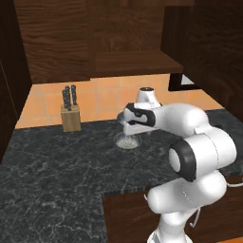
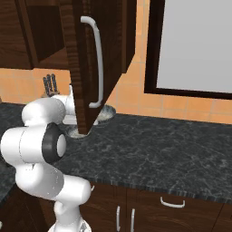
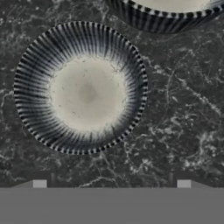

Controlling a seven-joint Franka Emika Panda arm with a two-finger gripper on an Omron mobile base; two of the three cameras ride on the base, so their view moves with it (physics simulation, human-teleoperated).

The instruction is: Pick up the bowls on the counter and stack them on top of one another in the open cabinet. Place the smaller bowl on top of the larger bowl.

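Bowls sit on the desk [image 3: 183, 113], so nothing of the stacking is done: both have yet to be lifted and set on the shelf of the open cabinet [image 1: 135, 61], the wider one first and the narrower on top, as I judge it.

In the hand view, one bowl [image 3: 81, 87] lies whole, directly ahead of the tool [image 3: 111, 183], round and shallow, with dark ribs running down from the rim to a pale speckled centre. A second bowl [image 3: 170, 11] shows as a ribbed rim and a slice of pale inside, just beyond the first and apart from it by a strip of marbled stone. From this view alone I cannot tell which is the wider.

Out from that first bowl, the tool hangs above it with its two tips spread wide and nothing between them, touching neither bowl. In the left base view the arm bends over the bowl, and a knife block [image 1: 71, 114] stands well to the side of it by the tiled wall, with the cabinet shelf above.
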